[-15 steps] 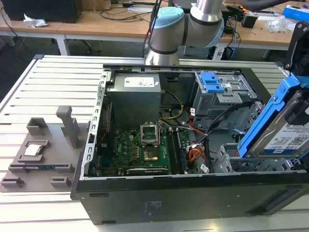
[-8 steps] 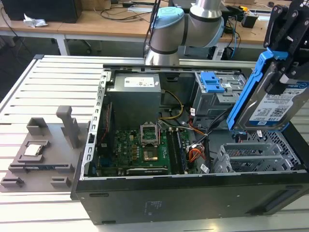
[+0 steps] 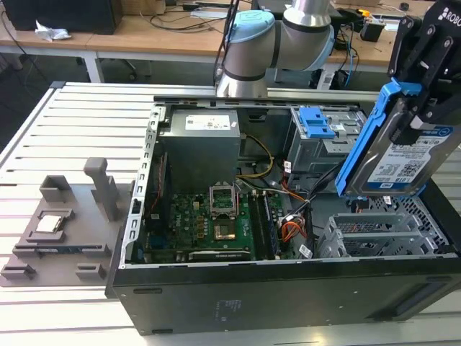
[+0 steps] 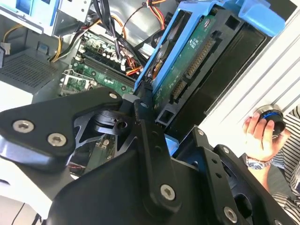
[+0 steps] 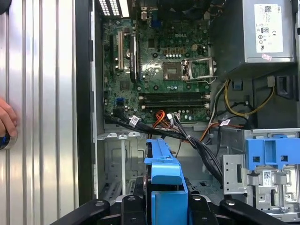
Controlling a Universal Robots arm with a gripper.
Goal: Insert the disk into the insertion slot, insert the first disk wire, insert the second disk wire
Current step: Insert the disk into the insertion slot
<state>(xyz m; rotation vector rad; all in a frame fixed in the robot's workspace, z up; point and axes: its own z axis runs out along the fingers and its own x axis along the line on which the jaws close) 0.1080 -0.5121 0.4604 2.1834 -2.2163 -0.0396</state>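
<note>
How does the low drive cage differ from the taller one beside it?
The low cage is perforated and bare; the taller cage carries a blue latch. In the exterior view the low cage lies nearer the camera, below the held disk; the taller cage sits further back. Both are grey sheet metal.

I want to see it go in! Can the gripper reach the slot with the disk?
Probably yes. The gripper holds the disk tilted just above the slot, with nothing seen between them. The black cables lie beside the slot, toward the exterior view's left.
</note>
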